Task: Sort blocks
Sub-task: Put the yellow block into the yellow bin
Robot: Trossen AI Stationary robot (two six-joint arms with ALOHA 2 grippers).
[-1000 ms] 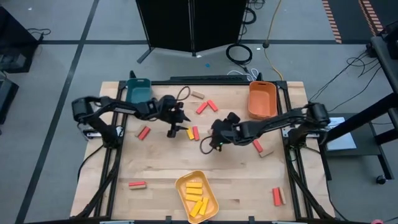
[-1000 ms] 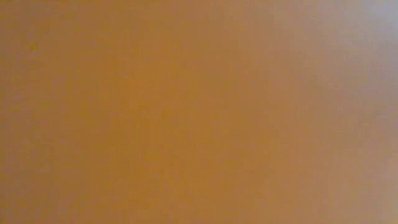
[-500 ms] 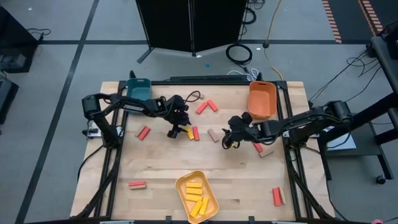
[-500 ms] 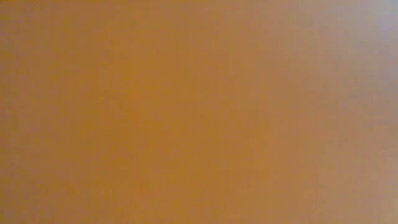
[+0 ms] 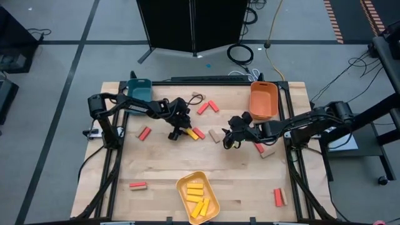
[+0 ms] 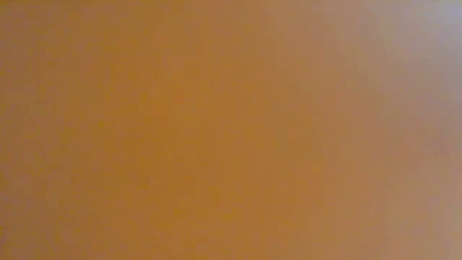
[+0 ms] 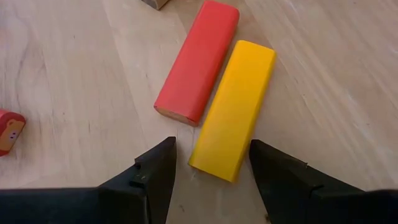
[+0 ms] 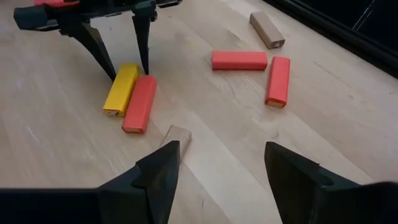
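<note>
A yellow block (image 7: 233,109) lies flat on the wooden table, side by side with a red block (image 7: 198,62). My left gripper (image 7: 211,144) is open and low over the table at mid-left, its fingers on either side of the yellow block's near end; I see no touch. My right gripper (image 8: 222,148) is open at the table's middle, a little right of a tan block (image 8: 176,135) that lies flat just ahead of its fingers. In the high view the left gripper (image 5: 179,133) and the right gripper (image 5: 227,140) face each other across these blocks.
A yellow tray (image 5: 197,195) with several yellow blocks sits at the near edge. An orange tray (image 5: 263,100) is far right and a teal tray (image 5: 139,90) far left. Red blocks (image 5: 144,133) (image 5: 209,107) (image 5: 278,197) and tan ones (image 5: 199,95) lie scattered. The low view is blocked.
My left gripper has sunk and tipped further down toward the yellow block, its fingers now either side of it. My right gripper has drawn back toward the table's right edge, uncovering the tan block, then kept still.
</note>
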